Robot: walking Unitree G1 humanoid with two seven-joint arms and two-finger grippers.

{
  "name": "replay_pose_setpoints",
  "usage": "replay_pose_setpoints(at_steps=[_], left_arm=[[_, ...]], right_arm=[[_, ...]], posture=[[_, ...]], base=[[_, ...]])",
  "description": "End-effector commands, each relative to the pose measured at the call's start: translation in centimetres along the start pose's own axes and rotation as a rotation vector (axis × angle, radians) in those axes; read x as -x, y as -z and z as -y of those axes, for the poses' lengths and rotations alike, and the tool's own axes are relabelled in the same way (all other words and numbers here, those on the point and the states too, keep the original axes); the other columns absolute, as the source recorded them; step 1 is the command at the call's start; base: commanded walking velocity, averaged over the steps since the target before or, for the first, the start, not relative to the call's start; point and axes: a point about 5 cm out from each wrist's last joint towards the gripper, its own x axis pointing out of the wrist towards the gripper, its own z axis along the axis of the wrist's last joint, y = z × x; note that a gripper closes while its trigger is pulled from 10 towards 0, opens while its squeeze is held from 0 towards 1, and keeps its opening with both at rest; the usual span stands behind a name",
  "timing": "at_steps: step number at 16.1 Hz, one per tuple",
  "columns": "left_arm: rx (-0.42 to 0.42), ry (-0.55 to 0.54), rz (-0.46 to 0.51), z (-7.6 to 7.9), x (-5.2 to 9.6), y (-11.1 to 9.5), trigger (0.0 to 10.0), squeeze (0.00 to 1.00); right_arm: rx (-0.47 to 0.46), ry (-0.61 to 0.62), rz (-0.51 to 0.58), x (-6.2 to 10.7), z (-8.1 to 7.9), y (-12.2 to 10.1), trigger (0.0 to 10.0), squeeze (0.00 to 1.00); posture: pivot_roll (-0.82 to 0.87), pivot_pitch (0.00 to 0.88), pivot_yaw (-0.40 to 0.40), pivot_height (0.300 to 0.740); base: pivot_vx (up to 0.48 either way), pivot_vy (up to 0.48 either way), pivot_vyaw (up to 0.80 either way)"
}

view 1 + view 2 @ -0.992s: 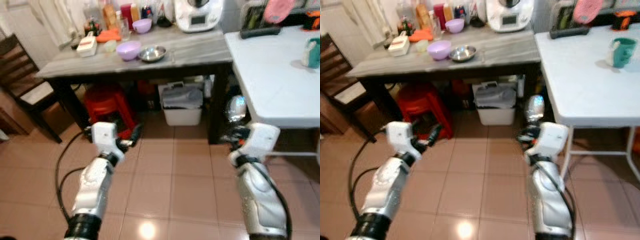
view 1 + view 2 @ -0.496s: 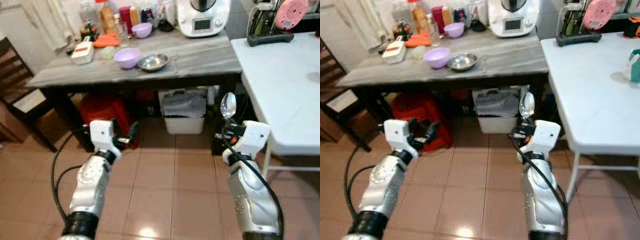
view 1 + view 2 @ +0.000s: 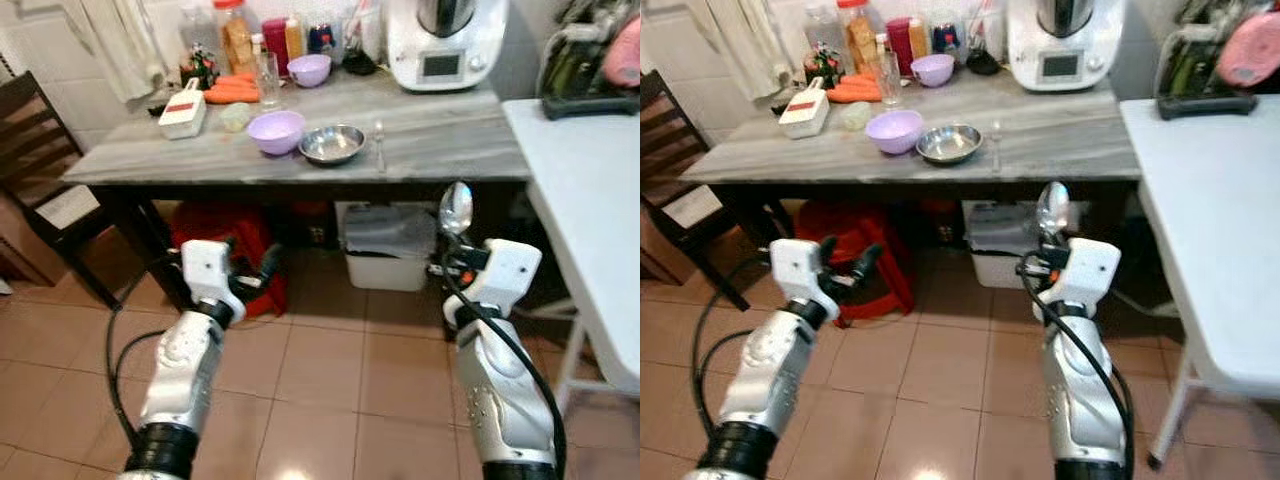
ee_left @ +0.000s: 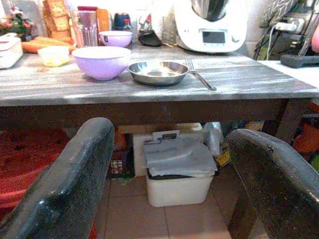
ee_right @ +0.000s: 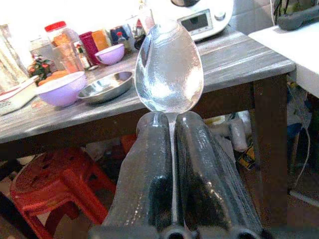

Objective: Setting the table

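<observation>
Right wrist view, shiny spoon (image 5: 169,69) upright, clamped between right fingers (image 5: 144,179), left fingers (image 4: 65,184) wide.

Even indoor light brightens the grey table (image 3: 300,160) and the tiled floor (image 3: 320,400), while deep shadow lies beneath the table. In the right wrist view the background blows out white and glare shines on the spoon (image 5: 168,69). The left gripper's fingers (image 4: 70,184) look soft and unfocused up close.
</observation>
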Motion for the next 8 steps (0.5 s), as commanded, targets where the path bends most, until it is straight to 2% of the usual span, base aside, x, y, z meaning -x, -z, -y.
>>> replay_pose_setpoints(at_steps=[1, 8], left_arm=[[-0.008, -0.011, -0.002, -0.31, 0.14, -0.06, 10.0, 0.0], [0.002, 0.002, -0.008, 0.2, 0.03, 0.18, 10.0, 0.0]], right_arm=[[-0.006, -0.003, 0.007, -0.04, -0.15, -0.14, 10.0, 0.0], [-0.022, 0.019, 0.002, -0.12, 0.22, -0.14, 10.0, 0.0]], posture=[[-0.07, 0.004, 0.137, 0.74], [-0.08, 0.002, 0.135, 0.74]], base=[[0.446, 0.0, 0.43], [0.447, 0.0, 0.0]])
